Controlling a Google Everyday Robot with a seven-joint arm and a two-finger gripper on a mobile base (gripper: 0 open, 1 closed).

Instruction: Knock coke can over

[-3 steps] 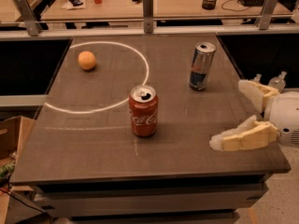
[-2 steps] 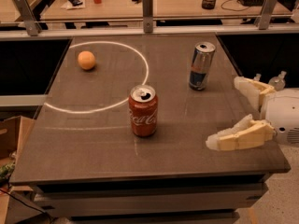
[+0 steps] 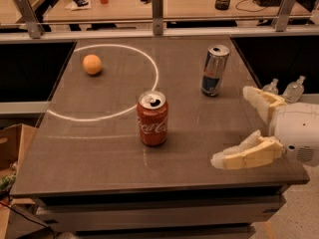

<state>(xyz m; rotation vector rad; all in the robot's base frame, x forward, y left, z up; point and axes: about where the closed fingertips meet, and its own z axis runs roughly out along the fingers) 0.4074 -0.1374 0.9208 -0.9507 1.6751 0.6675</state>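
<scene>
The coke can (image 3: 152,118) stands upright near the middle of the dark table (image 3: 99,158), red with white script and a silver top. My gripper (image 3: 232,126) is at the table's right edge, to the right of the can and clearly apart from it. Its two cream fingers are spread wide, one fingertip (image 3: 222,159) low near the front, the other (image 3: 250,93) farther back. It holds nothing.
A taller blue-and-silver can (image 3: 215,70) stands behind and right of the coke can. An orange (image 3: 92,64) lies at the back left inside a white chalk circle. Two small bottles (image 3: 284,89) sit beyond the right edge. A cardboard box (image 3: 10,148) is on the floor at left.
My gripper has crept slightly left over the table's right edge toward the coke can. The cans and orange have not moved.
</scene>
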